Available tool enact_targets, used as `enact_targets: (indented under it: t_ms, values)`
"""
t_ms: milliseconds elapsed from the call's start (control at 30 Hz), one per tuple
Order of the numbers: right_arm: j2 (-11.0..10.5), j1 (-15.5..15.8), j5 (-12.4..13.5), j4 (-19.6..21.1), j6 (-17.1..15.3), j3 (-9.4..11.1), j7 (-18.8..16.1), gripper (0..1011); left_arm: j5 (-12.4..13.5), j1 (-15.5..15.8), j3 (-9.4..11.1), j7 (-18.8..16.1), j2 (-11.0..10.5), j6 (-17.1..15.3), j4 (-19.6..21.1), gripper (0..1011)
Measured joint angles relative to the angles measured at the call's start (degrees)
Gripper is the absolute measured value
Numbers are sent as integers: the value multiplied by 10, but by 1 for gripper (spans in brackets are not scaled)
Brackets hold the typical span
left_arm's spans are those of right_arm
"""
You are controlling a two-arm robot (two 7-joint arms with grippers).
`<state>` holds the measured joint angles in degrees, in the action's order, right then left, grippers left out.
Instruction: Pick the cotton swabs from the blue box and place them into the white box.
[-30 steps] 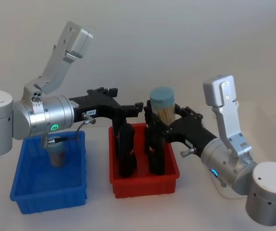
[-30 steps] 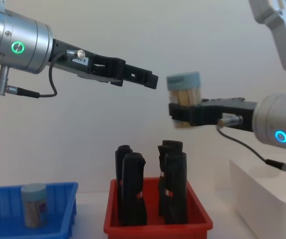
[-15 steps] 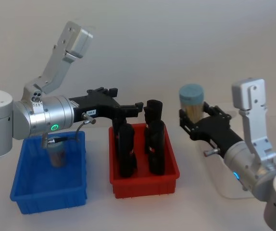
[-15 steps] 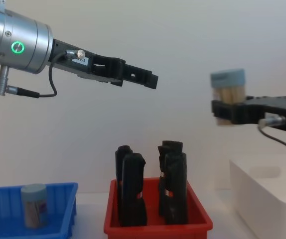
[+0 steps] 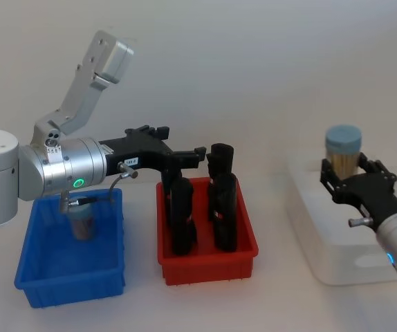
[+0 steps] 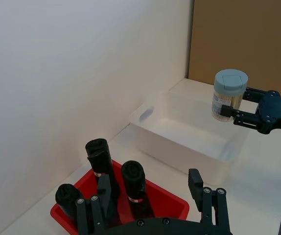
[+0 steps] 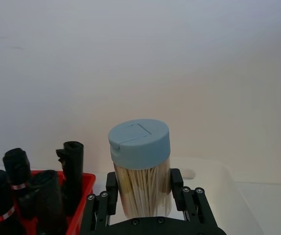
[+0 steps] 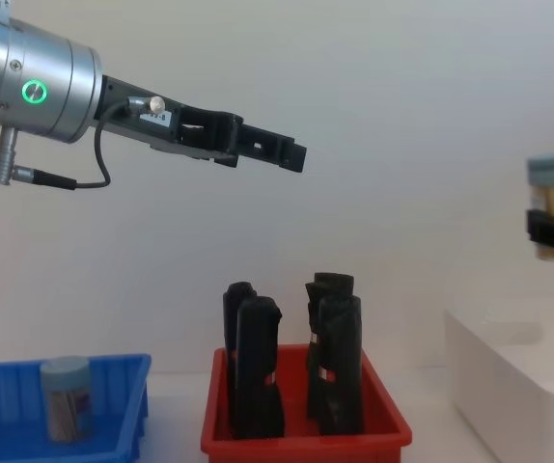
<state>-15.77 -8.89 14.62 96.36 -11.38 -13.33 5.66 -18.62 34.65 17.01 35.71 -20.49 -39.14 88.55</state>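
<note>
One jar of cotton swabs (image 5: 343, 150), clear with a pale blue lid, hangs upright over the white box (image 5: 321, 243). My right gripper (image 5: 344, 171) is shut on it; the right wrist view has the jar (image 7: 139, 169) clamped between the black fingers (image 7: 112, 192). A second jar of cotton swabs (image 5: 82, 223) stands in the blue box (image 5: 60, 277), seen from the chest as the jar (image 8: 67, 397) in the blue box (image 8: 123, 410). My left gripper (image 5: 187, 156) hovers open and empty over the red bin, its fingers (image 6: 195, 182) spread wide.
A red bin (image 5: 209, 261) with several tall black objects (image 5: 182, 216) sits between the blue box and the white box. The white box (image 8: 513, 371) is at the right on the white table. A plain wall runs behind.
My right gripper has carried the jar rightward, from above the red bin to above the white box. The left arm has stayed still.
</note>
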Motion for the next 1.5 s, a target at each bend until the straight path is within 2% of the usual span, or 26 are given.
enact_targets:
  t_ms: [200,400,967,1433,1500]
  values:
    - [-8,0,12,-19,4,12,6,649,0,0,0,0,0,0,0,1004]
    - [-10,-14,16,-53,12,20,-2,649,0,0,0,0,0,0,0,1004]
    - [6,-75,4,-166,32,25,-43,649,0,0,0,0,0,0,0,1004]
    - [13,-90,5,-211,39,26,-54,650,0,0,0,0,0,0,0,1004]
    - [13,-91,6,-215,40,26,-55,692,0,0,0,0,0,0,0,1004]
